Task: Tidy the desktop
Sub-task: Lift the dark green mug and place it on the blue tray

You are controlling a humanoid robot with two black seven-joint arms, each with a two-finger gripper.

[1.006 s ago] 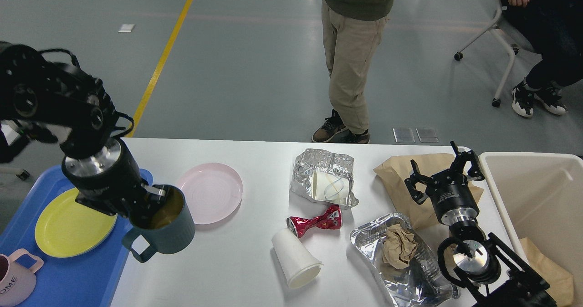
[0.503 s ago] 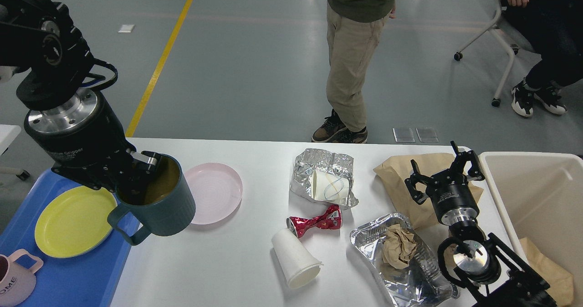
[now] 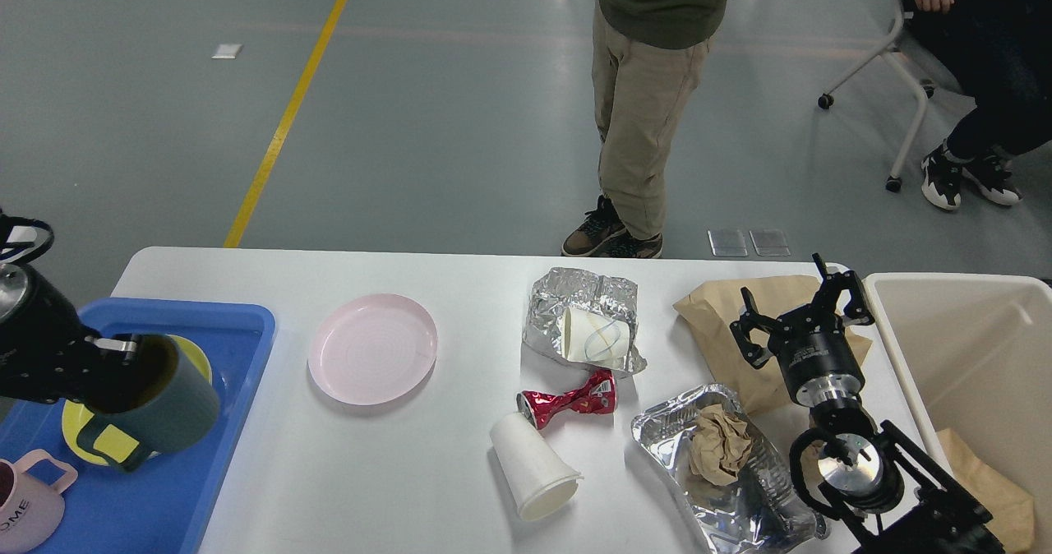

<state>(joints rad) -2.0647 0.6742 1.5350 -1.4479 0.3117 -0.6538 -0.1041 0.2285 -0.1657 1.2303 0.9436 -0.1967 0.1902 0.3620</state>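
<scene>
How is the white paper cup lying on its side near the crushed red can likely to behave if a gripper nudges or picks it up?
The white paper cup lies on its side on the desktop, so a nudge would probably roll it in a curve, since it tapers. It looks thin and empty, so likely light and easily crushed.

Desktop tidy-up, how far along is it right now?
Early on. Done: the pink mug and yellow plate sit in the blue tray. In hand: the left gripper holds the dark green mug over that tray. Left on the desktop: pink plate, crushed red can, two paper cups, foil pieces, brown paper. The right gripper is open, empty.
</scene>
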